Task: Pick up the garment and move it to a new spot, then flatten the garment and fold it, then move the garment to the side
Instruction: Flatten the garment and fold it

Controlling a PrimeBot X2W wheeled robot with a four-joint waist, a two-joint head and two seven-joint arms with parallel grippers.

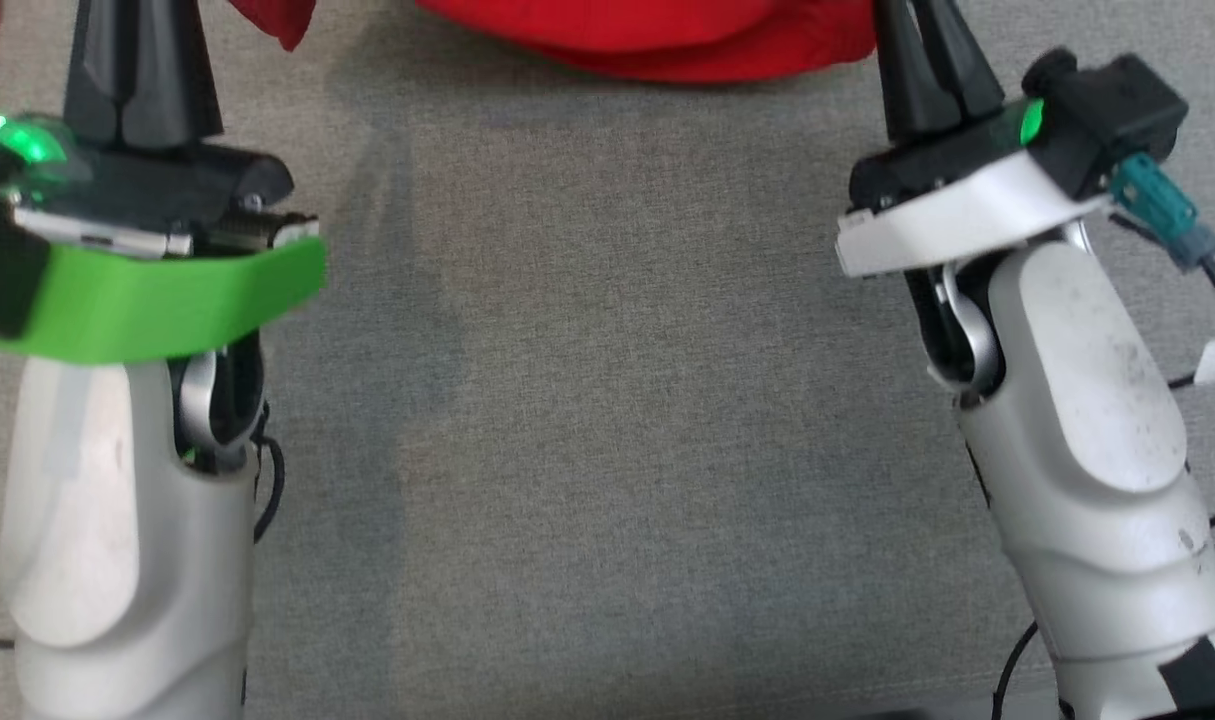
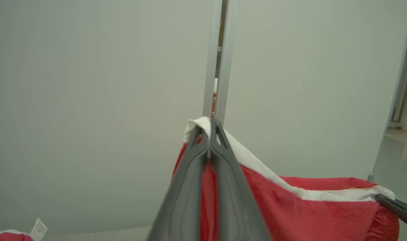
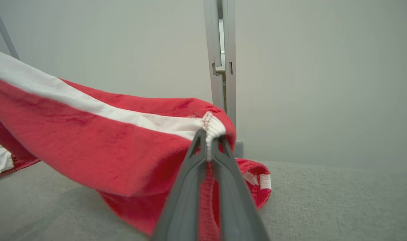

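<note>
Both sets of jaws are clamped shut on cloth. Your left gripper (image 2: 210,125) is pinching the white band (image 2: 257,160) at one end, and your right gripper (image 3: 208,137) has a bunched-up stitched corner of that same band. So the garment (image 3: 89,140) is strung between your two hands along that edge. The red body sags below, hanging over the grey worktop (image 1: 607,400) toward the far side. In the right wrist view a lower fold looks like it's touching the surface, but I can't tell how much of it is really resting there.

My read is that you're mid-carry, about to lay it down for flattening. Some tips:

- Hold both hands at the same height and spread them a bit. The band droops in the middle, so there's slack to take out.
- Don't overdo the spread. The right grip is on a small wad of hem and looks like it could slip out.
- Let the hanging red part land first, then draw both hands back toward you together so the cloth rolls out flat, not in a heap.
- There's plenty of bare worktop between your forearms in the head view, so aim for that.
- Only let go once the band edge is lying down.
</note>
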